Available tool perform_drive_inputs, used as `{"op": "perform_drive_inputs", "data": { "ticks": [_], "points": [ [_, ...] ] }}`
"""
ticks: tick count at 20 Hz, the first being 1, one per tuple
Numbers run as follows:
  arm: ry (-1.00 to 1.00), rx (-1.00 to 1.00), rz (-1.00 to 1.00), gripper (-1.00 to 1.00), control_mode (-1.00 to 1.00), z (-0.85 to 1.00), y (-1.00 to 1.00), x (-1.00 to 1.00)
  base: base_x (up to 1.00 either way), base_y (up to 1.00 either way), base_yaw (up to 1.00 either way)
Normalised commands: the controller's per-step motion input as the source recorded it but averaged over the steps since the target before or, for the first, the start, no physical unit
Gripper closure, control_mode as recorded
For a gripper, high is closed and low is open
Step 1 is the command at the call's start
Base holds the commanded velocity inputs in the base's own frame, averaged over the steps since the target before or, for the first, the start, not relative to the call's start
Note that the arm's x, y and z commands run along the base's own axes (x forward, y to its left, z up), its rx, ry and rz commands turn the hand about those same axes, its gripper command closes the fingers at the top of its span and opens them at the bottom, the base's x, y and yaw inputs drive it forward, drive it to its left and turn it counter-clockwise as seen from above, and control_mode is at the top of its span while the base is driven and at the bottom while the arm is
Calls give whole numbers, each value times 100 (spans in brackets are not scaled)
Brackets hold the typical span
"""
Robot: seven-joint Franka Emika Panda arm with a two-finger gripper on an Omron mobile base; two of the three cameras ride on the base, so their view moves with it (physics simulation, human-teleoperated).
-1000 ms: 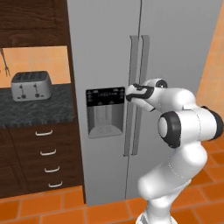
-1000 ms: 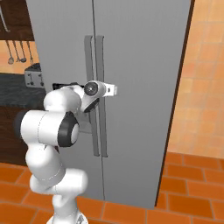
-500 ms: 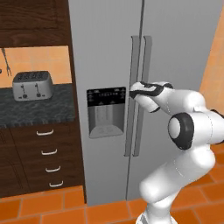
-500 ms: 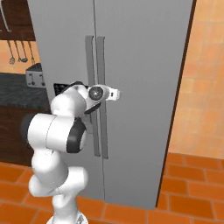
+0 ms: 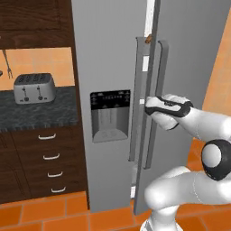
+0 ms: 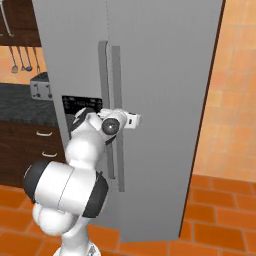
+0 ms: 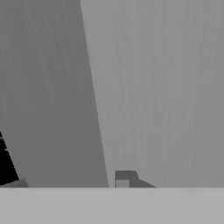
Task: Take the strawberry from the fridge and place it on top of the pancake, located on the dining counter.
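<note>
The light-grey fridge (image 5: 108, 54) (image 6: 165, 75) stands in front of me with its right door (image 5: 194, 58) swung slightly ajar. A narrow gap shows a pale interior and a small orange-brown item (image 5: 147, 39) high up. My gripper (image 5: 148, 103) (image 6: 119, 121) is at mid-height on the right door's long vertical handle (image 5: 152, 140), shut on it. In the hand view one dark fingertip (image 7: 123, 179) rises before the grey door surface. The strawberry is hidden inside the fridge. The pancake and the dining counter are out of view.
Left of the fridge runs a black-topped counter (image 5: 40, 113) carrying a silver toaster (image 5: 34, 88), above dark wood drawers (image 5: 49, 158). Utensils (image 6: 22, 60) hang on the wall. An orange tiled wall (image 6: 235, 100) stands to the fridge's right, above an orange tile floor (image 5: 45, 212).
The right fridge door has swung from closed to slightly ajar, pulled outward by my hand on its handle. My arm has drawn back toward the base.
</note>
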Motion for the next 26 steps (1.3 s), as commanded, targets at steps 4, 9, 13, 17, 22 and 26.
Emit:
{"op": "perform_drive_inputs", "data": {
  "ticks": [4,9,13,17,22,26],
  "points": [
    [4,2,0,100,-100,15,-100,-94,0,0,0],
    [10,5,0,100,-100,21,-100,-97,0,0,0],
    [17,8,-2,100,-100,8,-100,-90,0,0,0],
    [18,8,-4,100,-100,0,-100,-68,0,0,0],
    [7,9,-2,100,-100,-57,-100,8,0,0,0],
    [-7,13,-2,100,-100,-85,-100,15,0,0,0]
  ]
}}
